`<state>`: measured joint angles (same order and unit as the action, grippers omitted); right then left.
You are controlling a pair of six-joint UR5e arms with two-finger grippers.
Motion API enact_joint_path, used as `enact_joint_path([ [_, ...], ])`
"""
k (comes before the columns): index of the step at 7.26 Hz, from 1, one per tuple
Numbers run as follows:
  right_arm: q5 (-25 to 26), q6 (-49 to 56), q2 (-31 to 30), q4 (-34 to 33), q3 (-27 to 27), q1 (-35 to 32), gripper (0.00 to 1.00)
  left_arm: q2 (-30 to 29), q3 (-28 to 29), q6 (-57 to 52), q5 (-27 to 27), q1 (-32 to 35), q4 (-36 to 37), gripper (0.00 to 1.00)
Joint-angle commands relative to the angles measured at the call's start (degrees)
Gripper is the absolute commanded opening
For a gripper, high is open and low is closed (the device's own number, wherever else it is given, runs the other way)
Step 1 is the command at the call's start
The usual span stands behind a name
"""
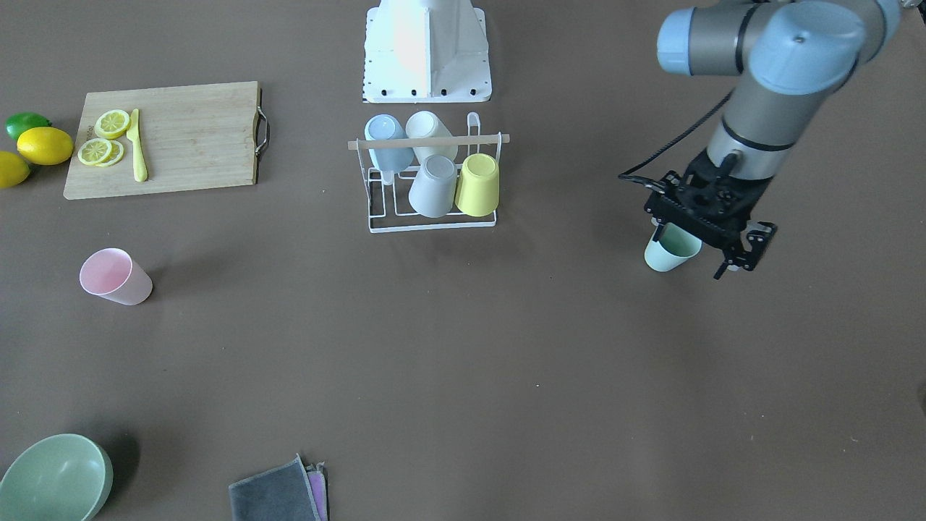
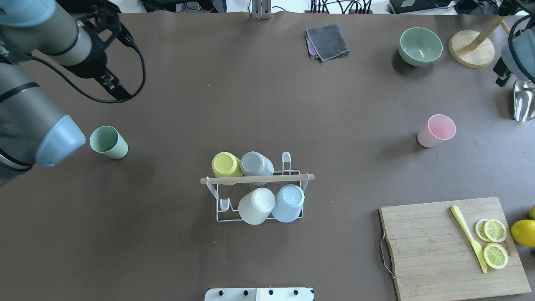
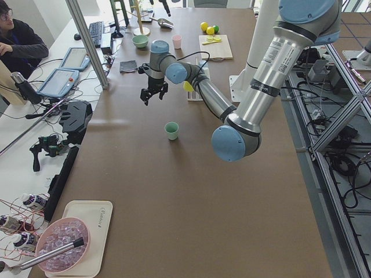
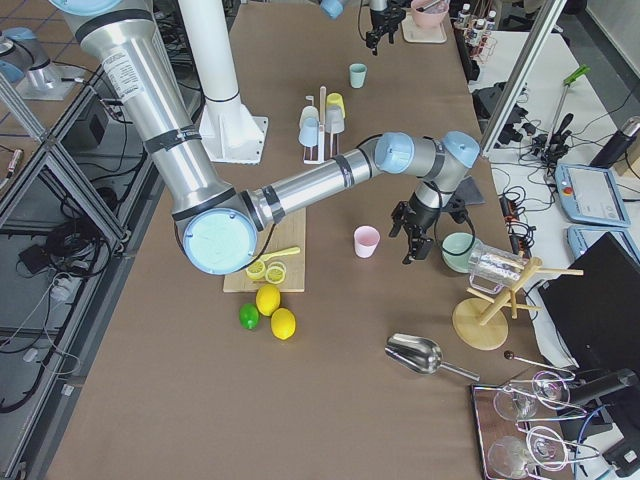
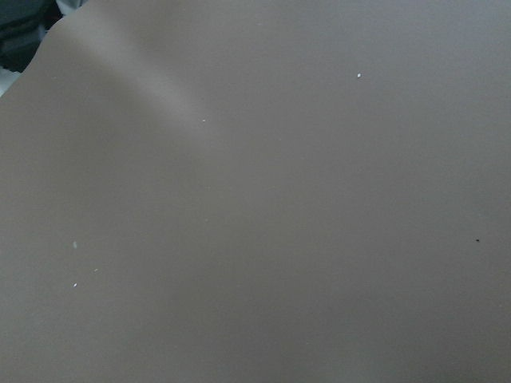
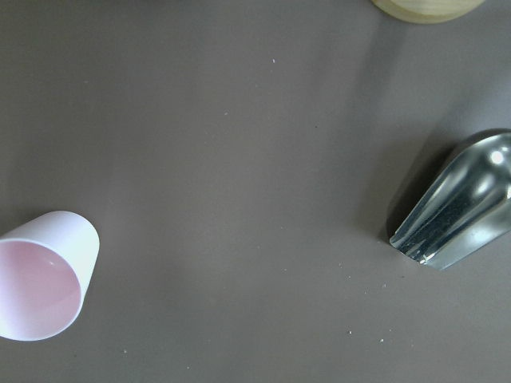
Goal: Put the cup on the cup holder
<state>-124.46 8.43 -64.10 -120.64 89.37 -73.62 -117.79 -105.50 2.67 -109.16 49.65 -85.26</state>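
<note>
Green cup point(image 2: 109, 142) stands open side up on the bench point(image 2: 267, 104), well apart from the cup holder point(image 2: 257, 179) that has four cups point(image 2: 256, 205) on it, my left fingers point(image 3: 153, 96) hang spread above the bench nearby, and my right fingers point(image 4: 413, 245) are spread open too.

Brown-covered table point(image 3: 174, 191) w/ alu frame posts point(image 3: 87, 40), cluttered white side bench point(image 3: 17, 174).

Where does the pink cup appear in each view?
Front-facing: pink cup at lower left.
Overhead: pink cup at right, mid-height.
Exterior left: pink cup far, top centre.
Exterior right: pink cup at centre.
Left wrist: not in it.
Right wrist: pink cup at lower left.
Landmark: cup holder, mid-table in the exterior views.
</note>
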Motion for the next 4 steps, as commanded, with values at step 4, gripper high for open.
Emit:
enact_joint_path([
  [4,1.66,-3.68,4.48,-3.26,0.74,8.65,1.00,-1.21,0.38,-13.03,10.10,-10.01,11.22,0.98],
])
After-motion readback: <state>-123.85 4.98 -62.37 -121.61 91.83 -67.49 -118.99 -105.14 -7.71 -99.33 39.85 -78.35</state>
